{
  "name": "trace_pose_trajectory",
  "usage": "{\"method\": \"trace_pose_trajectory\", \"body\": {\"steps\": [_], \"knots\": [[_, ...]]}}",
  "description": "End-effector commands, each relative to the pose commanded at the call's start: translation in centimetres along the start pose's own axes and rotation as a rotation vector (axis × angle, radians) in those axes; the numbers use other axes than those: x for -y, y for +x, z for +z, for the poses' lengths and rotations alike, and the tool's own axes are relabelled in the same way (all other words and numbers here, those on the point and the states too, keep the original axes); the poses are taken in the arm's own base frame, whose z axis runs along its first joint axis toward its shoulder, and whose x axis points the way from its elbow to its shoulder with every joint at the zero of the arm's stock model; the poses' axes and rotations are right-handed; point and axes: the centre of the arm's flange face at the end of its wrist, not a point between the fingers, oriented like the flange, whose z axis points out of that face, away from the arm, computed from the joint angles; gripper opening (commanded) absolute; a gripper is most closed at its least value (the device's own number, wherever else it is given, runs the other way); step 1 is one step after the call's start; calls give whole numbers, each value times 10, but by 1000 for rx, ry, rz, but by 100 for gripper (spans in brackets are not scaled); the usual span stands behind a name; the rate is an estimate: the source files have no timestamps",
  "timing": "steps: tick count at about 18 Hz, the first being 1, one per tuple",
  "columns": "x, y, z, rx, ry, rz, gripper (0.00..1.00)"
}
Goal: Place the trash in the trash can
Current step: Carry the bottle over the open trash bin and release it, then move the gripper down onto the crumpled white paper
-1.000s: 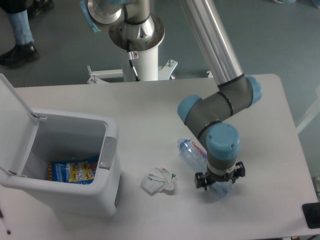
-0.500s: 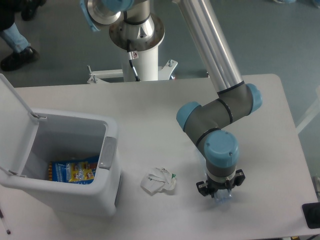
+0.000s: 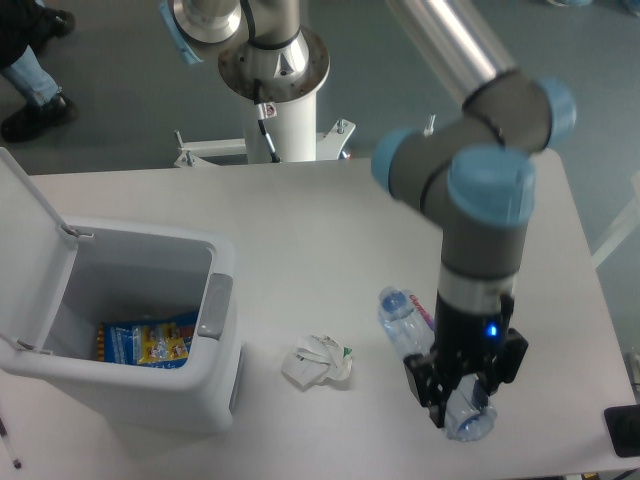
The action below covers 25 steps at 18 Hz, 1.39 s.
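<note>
My gripper [image 3: 466, 398] is shut on the crushed clear plastic bottle [image 3: 408, 318] and holds it lifted over the table at the front right. The bottle's pale blue cap end points up and left; its base sticks out below the fingers. The small crumpled white paper wad [image 3: 317, 362] with a green spot lies on the table, left of the gripper. The white trash can [image 3: 150, 392] stands at the front left with its flip lid [image 3: 28, 225] open and its grey latch [image 3: 214, 305] on the right rim.
A blue and yellow snack packet [image 3: 148, 341] lies inside the bin. The robot's base column [image 3: 280, 90] stands behind the table's far edge. A dark object [image 3: 622, 432] sits at the front right corner. A person's leg [image 3: 30, 70] is at the upper left.
The gripper closed on the bottle and rose, lifting it off the table. The wrist came up toward the camera. The paper wad and the bin have not moved.
</note>
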Motion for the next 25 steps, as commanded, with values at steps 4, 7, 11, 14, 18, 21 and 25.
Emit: {"method": "trace_pose_trajectory", "body": {"steps": [4,7,11,14,18,21,25], "knots": [[18,56,-52,-153,113,89,35],[17,103,-68,-243,132,138,35],[1,168,-49,-313,117,231,36],[-15,205,-17,-364,93,297,38],[-41,238,32,-362,50,382,85],[-58,244,43,-338,14,379,100],[-75,243,25,-295,-1,367,100]]}}
